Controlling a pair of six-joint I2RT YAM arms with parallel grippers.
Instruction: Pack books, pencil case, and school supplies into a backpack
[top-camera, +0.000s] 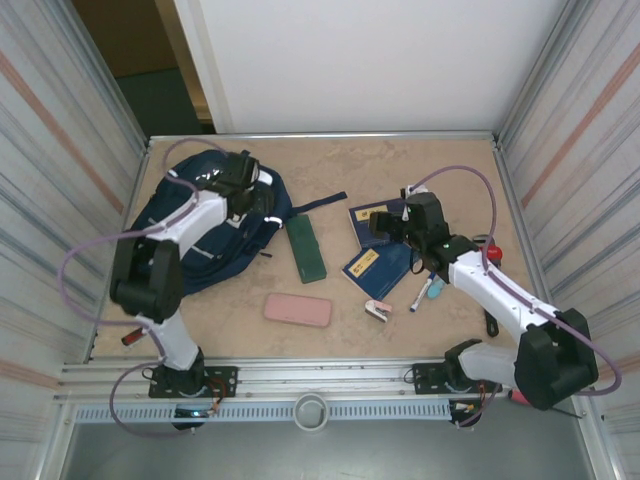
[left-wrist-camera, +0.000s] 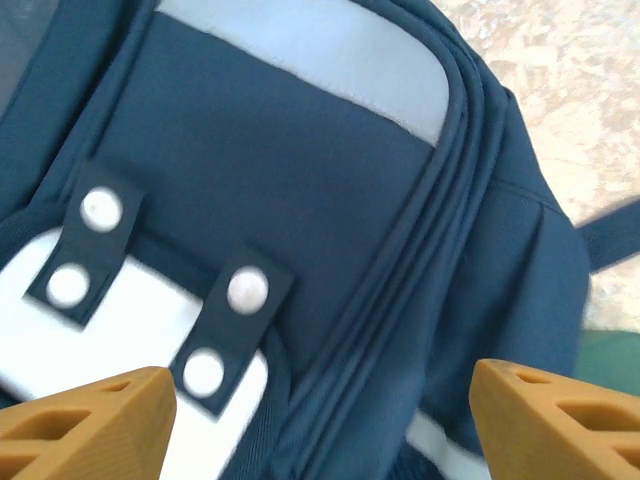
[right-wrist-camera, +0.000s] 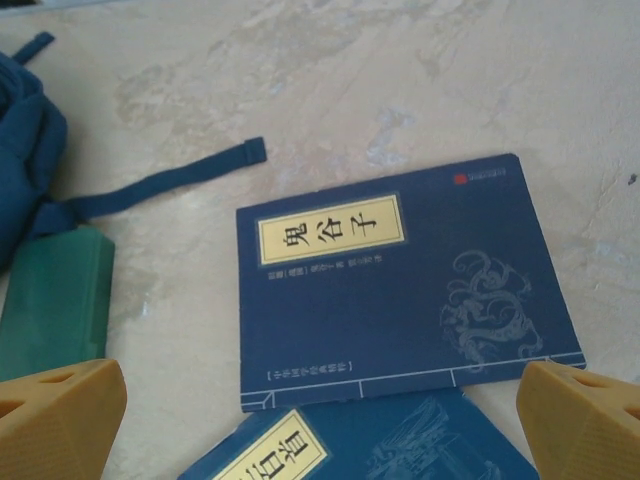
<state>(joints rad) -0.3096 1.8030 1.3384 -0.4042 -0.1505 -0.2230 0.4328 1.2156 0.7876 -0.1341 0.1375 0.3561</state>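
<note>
The navy backpack (top-camera: 205, 240) lies at the left of the table, closed, with white patches and snap tabs (left-wrist-camera: 235, 330). My left gripper (top-camera: 250, 190) (left-wrist-camera: 320, 400) hovers open over its zipper seams, touching nothing that I can see. Two navy books with yellow labels (top-camera: 368, 215) (top-camera: 375, 265) overlap right of centre. The right gripper (top-camera: 385, 226) (right-wrist-camera: 320, 400) hangs open just above them, over the upper book (right-wrist-camera: 400, 280) and the lower one (right-wrist-camera: 400, 445). A pink pencil case (top-camera: 298, 310) lies near the front. The marker pen (top-camera: 423, 293) and a pink-and-white item (top-camera: 377, 311) lie beside the books.
A dark green flat box (top-camera: 307, 247) (right-wrist-camera: 55, 300) lies between backpack and books, with a loose backpack strap (right-wrist-camera: 160, 185) running past it. Metal walls enclose the table on the left and right. A red object (top-camera: 492, 250) sits by the right arm.
</note>
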